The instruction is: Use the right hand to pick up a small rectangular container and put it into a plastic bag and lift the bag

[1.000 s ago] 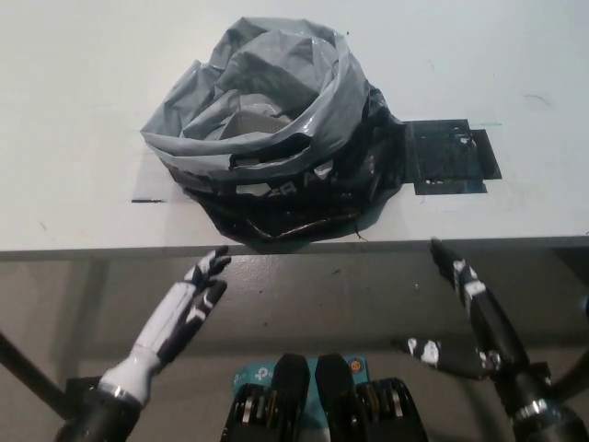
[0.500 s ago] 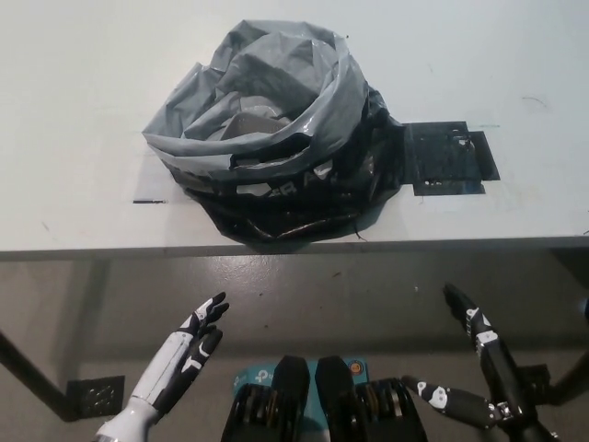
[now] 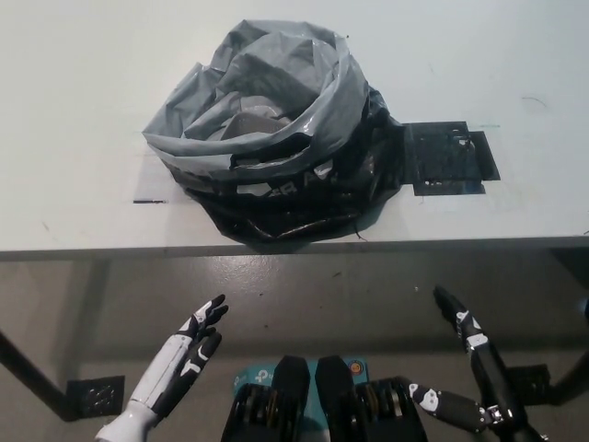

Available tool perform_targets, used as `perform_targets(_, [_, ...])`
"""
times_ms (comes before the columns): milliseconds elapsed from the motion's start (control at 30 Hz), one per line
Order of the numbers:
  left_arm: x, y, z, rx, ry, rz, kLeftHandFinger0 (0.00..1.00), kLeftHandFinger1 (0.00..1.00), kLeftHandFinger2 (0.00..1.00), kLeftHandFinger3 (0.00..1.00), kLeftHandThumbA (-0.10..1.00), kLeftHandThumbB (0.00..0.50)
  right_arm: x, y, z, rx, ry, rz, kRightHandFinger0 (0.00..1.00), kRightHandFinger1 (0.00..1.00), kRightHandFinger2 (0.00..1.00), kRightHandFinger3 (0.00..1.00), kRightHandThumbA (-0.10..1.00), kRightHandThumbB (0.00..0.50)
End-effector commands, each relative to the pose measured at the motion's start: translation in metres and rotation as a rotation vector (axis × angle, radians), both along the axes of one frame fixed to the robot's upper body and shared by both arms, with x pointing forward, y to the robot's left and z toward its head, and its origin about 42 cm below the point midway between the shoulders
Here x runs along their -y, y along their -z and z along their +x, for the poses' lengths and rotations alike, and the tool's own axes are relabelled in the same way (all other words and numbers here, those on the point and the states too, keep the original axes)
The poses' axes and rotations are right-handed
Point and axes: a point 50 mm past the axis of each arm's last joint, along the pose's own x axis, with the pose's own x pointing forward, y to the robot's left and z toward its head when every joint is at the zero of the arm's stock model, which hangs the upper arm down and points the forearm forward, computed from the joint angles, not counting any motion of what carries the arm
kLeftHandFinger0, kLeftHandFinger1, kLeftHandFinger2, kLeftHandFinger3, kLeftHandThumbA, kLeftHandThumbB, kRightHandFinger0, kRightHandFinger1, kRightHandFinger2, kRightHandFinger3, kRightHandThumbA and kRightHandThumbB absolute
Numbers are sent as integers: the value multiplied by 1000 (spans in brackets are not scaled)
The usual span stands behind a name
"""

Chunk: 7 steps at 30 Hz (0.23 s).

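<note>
A crumpled grey and black plastic bag (image 3: 267, 138) is seen sitting on the white table (image 3: 74, 110), its mouth rolled open and turned upward, close to the table's near edge. A flat patch of black tape is seen stuck to the table just beside the bag on the robot's right. A dark shape is visible inside the bag, but it cannot be identified.

Both hands are held low, in front of the table's edge and well apart from everything on it. The black right robot hand (image 3: 469, 368) is shown empty, with its fingers spread. The white left robot hand (image 3: 184, 359) is rested at the lower left, likewise empty, with fingers extended and apart.

Two risks can be judged from here. The right hand must be moved over the table's edge, and the edge could be struck if the hand is carried too low. The loose bag rim could be snagged or folded shut by an entering hand, so the drop could be missed.
</note>
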Motion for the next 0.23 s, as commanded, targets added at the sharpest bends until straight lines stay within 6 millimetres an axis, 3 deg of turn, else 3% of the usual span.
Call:
perform_targets(0, [-2,-13,3,72,-9,-3,1000,1000,1000,1000,1000,253,-6,-10,6,74,-7,-2,1000,1000,1000,1000,883,205])
perform_targets(200, [-3,-15,5,81,-25,-2,1000,1000,1000,1000,1000,242,-5,-11,10,78,-2,5,1000,1000,1000,1000,883,204])
